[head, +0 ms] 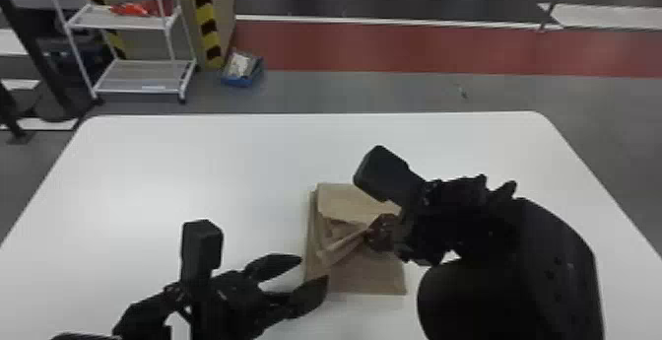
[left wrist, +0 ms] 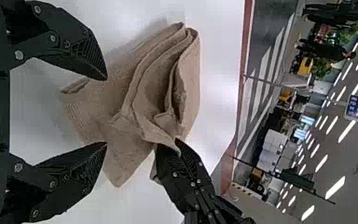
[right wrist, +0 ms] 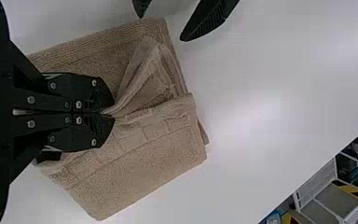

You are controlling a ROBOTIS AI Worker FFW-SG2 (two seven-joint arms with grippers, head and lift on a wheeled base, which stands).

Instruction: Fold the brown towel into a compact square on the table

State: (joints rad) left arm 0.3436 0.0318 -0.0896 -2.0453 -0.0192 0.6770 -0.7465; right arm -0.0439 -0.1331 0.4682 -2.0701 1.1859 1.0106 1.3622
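Right gripper has its fingers closed on a pinched fold of the brown towel; left gripper stands beside the towel's left edge, fingers wide apart, nothing between them; towel lies part-folded in layers on the white table; beyond stands a white shelf rack.
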